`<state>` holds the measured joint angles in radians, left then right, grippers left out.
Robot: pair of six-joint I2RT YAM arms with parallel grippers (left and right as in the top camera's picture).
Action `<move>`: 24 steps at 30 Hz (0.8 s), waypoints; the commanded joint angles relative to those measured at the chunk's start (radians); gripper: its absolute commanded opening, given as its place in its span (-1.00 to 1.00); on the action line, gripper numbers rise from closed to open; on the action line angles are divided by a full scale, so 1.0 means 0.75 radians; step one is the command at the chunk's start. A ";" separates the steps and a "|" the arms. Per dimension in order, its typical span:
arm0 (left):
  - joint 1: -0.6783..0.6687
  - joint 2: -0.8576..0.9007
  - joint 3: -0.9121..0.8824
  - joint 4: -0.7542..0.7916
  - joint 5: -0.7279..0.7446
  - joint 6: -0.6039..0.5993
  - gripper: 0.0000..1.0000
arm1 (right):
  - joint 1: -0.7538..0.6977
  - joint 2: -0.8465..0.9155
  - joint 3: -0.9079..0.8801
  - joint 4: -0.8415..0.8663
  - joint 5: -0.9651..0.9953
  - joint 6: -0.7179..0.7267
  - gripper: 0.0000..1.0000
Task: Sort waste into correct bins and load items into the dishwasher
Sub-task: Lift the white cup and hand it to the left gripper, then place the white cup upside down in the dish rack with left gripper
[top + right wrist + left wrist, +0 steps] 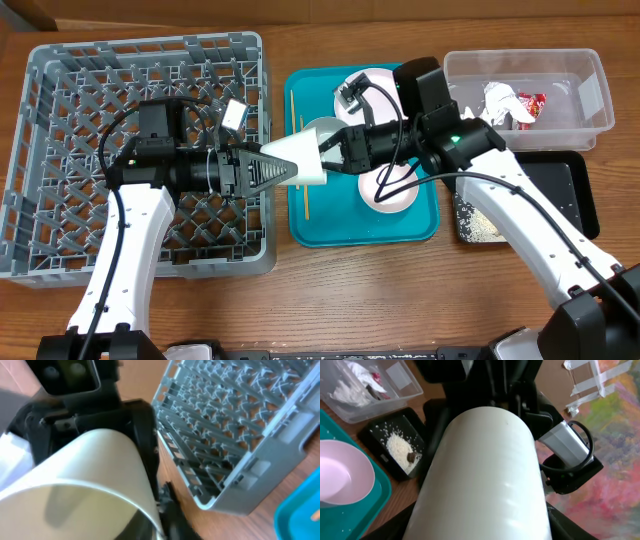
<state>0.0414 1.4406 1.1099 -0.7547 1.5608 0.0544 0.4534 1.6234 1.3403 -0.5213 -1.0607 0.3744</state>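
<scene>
The small white tapered cup (305,158) hangs on its side in the air between the two arms, over the gap between the rack and the left edge of the teal rectangular serving tray (345,228). The left pincer (290,168) is clenched on its narrow end. The right pincer (338,150) sits at the wide mouth end; whether it grips cannot be told.

On the tray below lie a thin pale wooden chopstick (303,205) and a round white bowl (388,188).

Left of the tray stands the large square grey plastic dish rack (60,150).

Further right on the wooden counter (400,290), the flat black rectangular tray (565,190) holds loose white rice grains (400,447) and a small brown food lump (411,457).

Beyond it, the clear rectangular plastic tub (590,95) contains crumpled white paper (500,100) and a red-and-white snack wrapper (532,103).
</scene>
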 commanded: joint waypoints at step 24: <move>0.113 -0.426 0.209 -0.677 -1.494 -0.214 -0.20 | -0.191 0.013 0.007 -0.386 0.724 -0.050 0.64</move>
<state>0.1543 1.1507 1.2167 -1.2079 0.7734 -0.0799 0.3084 1.6302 1.3403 -0.8043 -0.6342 0.3405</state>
